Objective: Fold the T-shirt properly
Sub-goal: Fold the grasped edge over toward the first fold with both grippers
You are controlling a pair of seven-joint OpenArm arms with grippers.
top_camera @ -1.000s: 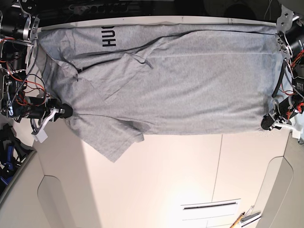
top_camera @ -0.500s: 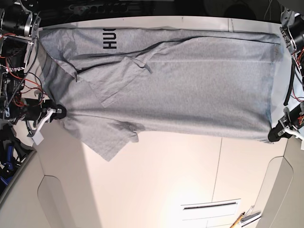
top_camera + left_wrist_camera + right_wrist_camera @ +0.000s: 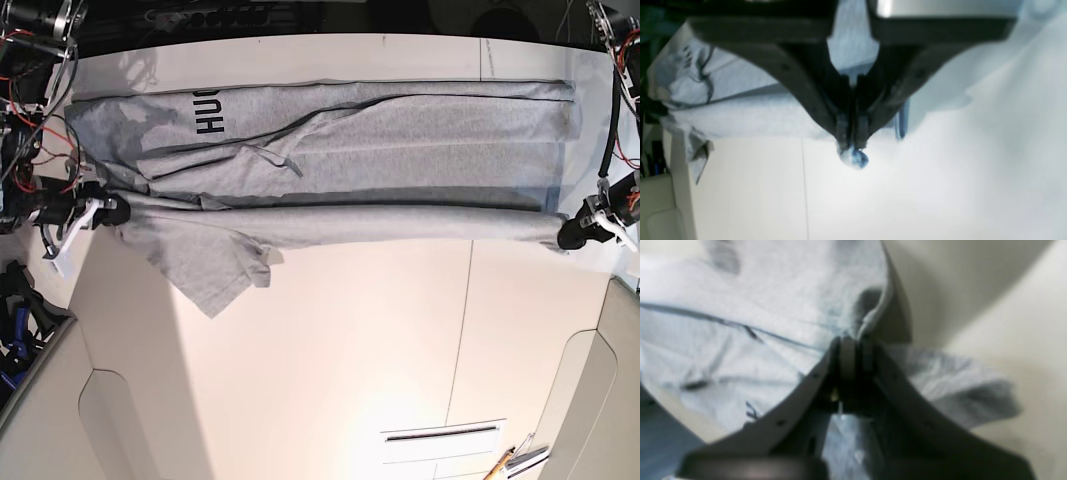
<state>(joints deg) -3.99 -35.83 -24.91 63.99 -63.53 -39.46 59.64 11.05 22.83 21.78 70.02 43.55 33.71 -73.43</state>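
The left claw (image 3: 851,141) was seen pressed together on a small bunch of the T-shirt (image 3: 380,150) hem, a nub of cloth showing just past its tips; in the base view it was held at the shirt's near corner on that view's right. The right claw (image 3: 853,346) was likewise pinched shut on a fold of the grey fabric near the shoulder end, on the base view's left. Between the two claws the near edge was drawn into a taut line, lifted off the pale surface (image 3: 330,370), while the far half lay flat with its black lettering (image 3: 209,113) showing. One sleeve (image 3: 215,275) hung loose below the right claw. The first lengthwise fold was judged begun but not laid down; the remaining folds were judged undone.
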